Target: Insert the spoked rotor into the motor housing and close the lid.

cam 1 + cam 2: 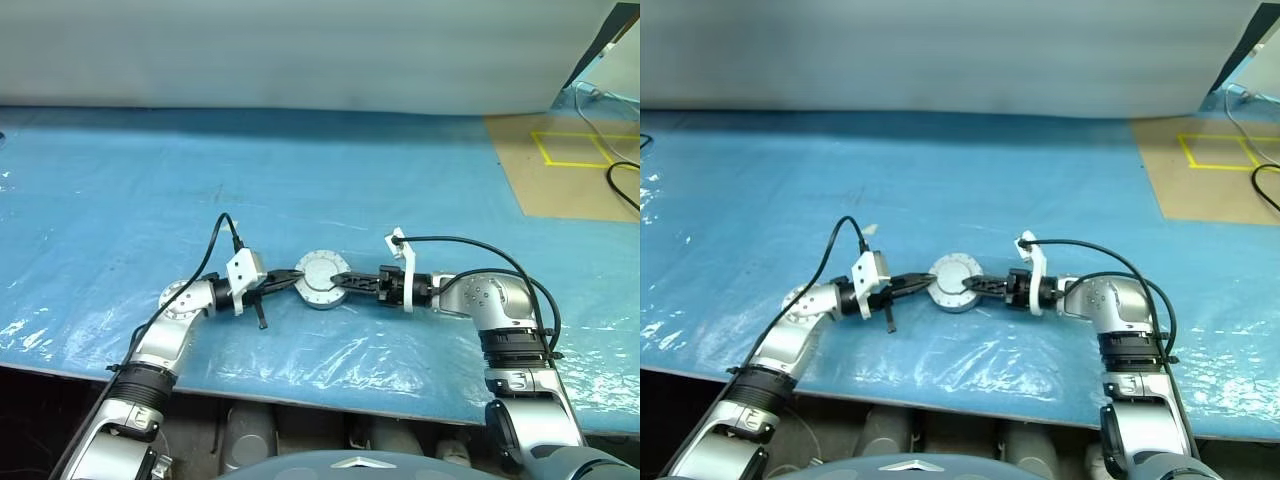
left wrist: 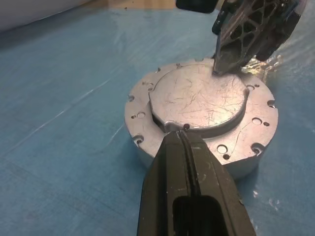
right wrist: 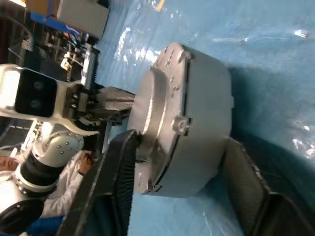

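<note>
From the head cams, the motor housing (image 1: 321,281) is held above the blue table cover (image 1: 150,200), between both arms, w/ the lid (image 1: 322,271) on top, plain silver face up. Left wrist cam: the left gripper (image 2: 184,135) is pinched together, tips at the lid's edge. Right wrist cam: the right gripper (image 3: 179,162) is partly apart, straddling housing and lid (clamped, as far as I can see). I'd squeeze evenly, pressing the lid flat so it seats w/o tilting.
</note>
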`<act>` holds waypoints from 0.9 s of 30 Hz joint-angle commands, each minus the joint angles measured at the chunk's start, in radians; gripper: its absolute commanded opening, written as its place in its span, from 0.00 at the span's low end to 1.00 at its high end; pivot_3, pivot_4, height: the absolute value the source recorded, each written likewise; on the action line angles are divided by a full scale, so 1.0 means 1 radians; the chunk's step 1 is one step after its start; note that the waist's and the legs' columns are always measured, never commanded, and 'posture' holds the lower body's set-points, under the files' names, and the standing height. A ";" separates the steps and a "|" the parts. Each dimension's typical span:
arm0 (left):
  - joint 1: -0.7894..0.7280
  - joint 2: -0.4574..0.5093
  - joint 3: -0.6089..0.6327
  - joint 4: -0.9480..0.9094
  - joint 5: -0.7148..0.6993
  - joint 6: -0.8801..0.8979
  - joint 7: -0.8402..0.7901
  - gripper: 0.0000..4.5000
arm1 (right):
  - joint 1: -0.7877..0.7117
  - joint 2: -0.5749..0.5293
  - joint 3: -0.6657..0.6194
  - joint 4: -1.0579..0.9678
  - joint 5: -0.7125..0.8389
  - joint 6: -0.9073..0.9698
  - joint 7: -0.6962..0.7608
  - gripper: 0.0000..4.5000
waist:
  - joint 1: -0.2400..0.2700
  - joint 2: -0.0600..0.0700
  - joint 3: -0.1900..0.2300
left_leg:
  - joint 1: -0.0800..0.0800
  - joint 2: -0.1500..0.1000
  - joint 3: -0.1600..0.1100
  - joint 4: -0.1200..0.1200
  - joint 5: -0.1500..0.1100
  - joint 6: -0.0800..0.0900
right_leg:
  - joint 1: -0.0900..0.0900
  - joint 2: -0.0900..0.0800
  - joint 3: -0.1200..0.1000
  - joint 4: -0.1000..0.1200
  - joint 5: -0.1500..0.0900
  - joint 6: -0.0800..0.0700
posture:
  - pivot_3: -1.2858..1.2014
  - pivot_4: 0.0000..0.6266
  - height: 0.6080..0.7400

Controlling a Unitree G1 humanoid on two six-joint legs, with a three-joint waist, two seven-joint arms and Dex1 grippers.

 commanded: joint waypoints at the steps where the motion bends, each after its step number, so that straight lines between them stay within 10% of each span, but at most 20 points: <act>1: -0.002 -0.014 -0.023 0.010 0.012 0.009 -0.001 0.00 | 0.008 0.007 0.020 -0.077 0.062 0.013 0.026 0.40 | 0.002 0.000 0.000 | 0.000 0.000 0.000 0.000 0.000 0.000 | 0.000 0.000 0.000 0.000 0.000 0.000 | 0.52 0.24 1.00; 4: -0.012 -0.022 -0.022 0.017 0.012 0.009 0.000 0.00 | 0.022 -0.001 0.028 -0.090 0.066 0.009 0.029 0.25 | 0.004 0.000 0.000 | -0.001 -0.001 0.000 0.000 0.000 0.000 | 0.000 -0.001 0.000 0.000 0.000 0.000 | 0.52 0.24 1.00; 16: 0.005 -0.026 0.014 -0.042 -0.043 0.036 -0.008 0.00 | 0.022 0.028 0.022 -0.032 0.038 -0.026 -0.016 0.25 | -0.001 0.000 0.000 | 0.000 0.000 0.000 0.000 0.000 0.000 | 0.000 0.000 0.000 0.000 0.000 0.000 | 0.52 0.24 1.00; 27: 0.121 0.053 0.278 -0.476 -0.555 0.673 0.157 0.00 | -0.012 0.048 -0.061 -0.003 0.077 -0.049 -0.056 0.25 | -0.008 0.001 0.001 | -0.005 0.001 0.000 0.000 0.000 -0.001 | -0.006 0.002 -0.001 0.001 0.000 0.000 | 0.52 0.24 1.00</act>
